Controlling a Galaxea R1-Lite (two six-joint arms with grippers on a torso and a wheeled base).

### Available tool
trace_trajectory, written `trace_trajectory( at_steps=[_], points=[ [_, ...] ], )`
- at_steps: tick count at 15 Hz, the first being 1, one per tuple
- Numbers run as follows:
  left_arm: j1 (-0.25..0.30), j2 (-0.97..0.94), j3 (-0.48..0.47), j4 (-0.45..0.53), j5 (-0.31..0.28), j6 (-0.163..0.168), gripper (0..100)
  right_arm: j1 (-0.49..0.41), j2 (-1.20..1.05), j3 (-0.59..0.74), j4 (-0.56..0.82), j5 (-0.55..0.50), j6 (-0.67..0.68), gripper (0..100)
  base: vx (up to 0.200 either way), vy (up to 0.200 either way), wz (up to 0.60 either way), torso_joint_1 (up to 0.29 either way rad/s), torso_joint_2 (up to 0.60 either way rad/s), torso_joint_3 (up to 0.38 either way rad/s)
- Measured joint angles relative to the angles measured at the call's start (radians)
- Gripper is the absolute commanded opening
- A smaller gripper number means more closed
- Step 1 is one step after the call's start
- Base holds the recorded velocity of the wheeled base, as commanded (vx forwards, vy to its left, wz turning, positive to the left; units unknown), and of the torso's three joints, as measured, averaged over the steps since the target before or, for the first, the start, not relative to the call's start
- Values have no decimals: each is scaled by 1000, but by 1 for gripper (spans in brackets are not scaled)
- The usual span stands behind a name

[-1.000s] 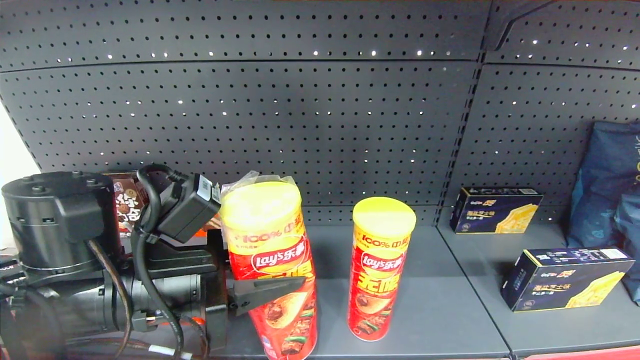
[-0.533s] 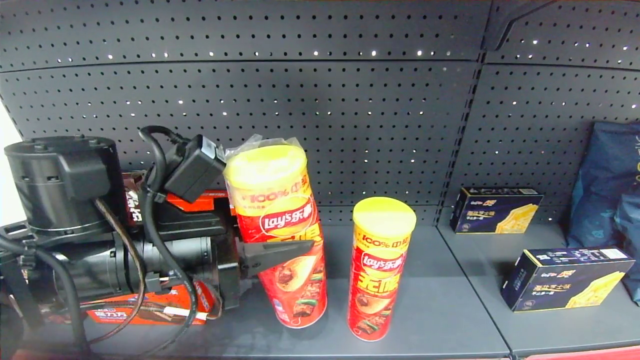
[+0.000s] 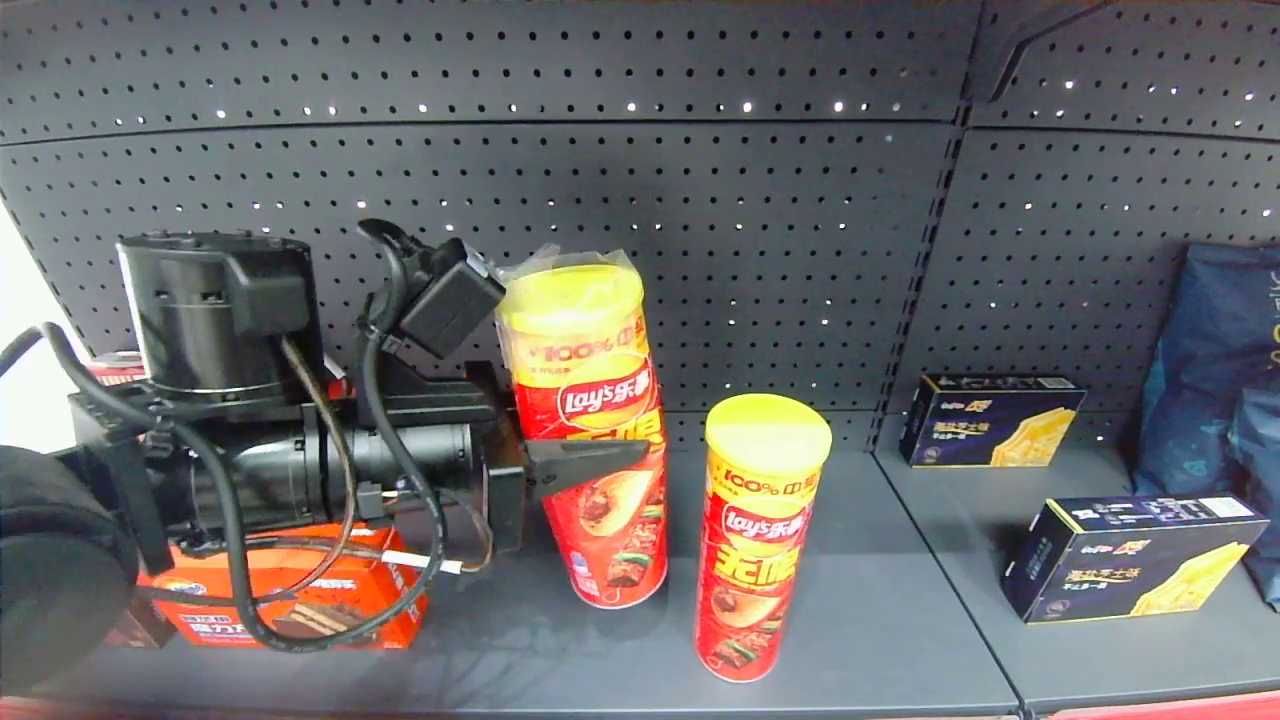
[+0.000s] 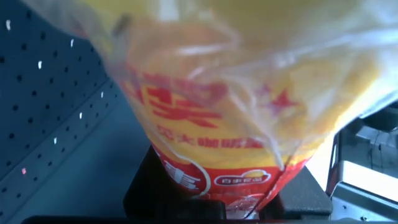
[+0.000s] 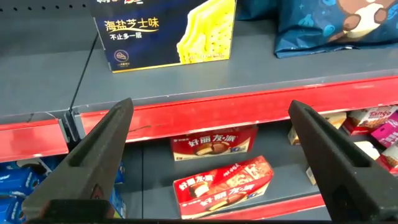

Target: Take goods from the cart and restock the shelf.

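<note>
While the left gripper (image 3: pixel 600 455) was closed round the middle of the held chip can (image 3: pixel 585 390), we judged the placing unfinished, because the can's long axis was not quite plumb. Its yellow lid leaned toward our left and its base sat lower and farther right, close over the shelf deck (image 3: pixel 880 620). Whether that base touched the deck we could not tell. What the next move turned on was the second chip can (image 3: pixel 765 530), standing upright just to the right of the held one and a little nearer to us. The two were near but apart, with bare deck between their bases. We reckoned the held can needed righting and setting down without drifting rightward into its neighbour. Our right gripper (image 5: pixel 210 104) hung spread wide and holding nothing, facing a red shelf edge (image 5: pixel 236 102), so the left arm was the one placed to finish.
</note>
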Motion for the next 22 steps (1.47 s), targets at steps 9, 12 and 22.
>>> trace_trajectory(
  at_steps=[9,12,22],
  points=[
    [53,274,-239,26,-118,153,0,0,1,0,1,0,0,100,0,0,0,0,0,0],
    [63,354,-310,27,-120,161,0,0,2,0,0,0,0,100,0,0,0,0,0,0],
    [74,520,-460,22,-120,159,0,0,3,0,0,0,0,100,0,0,0,0,0,0]
  ],
)
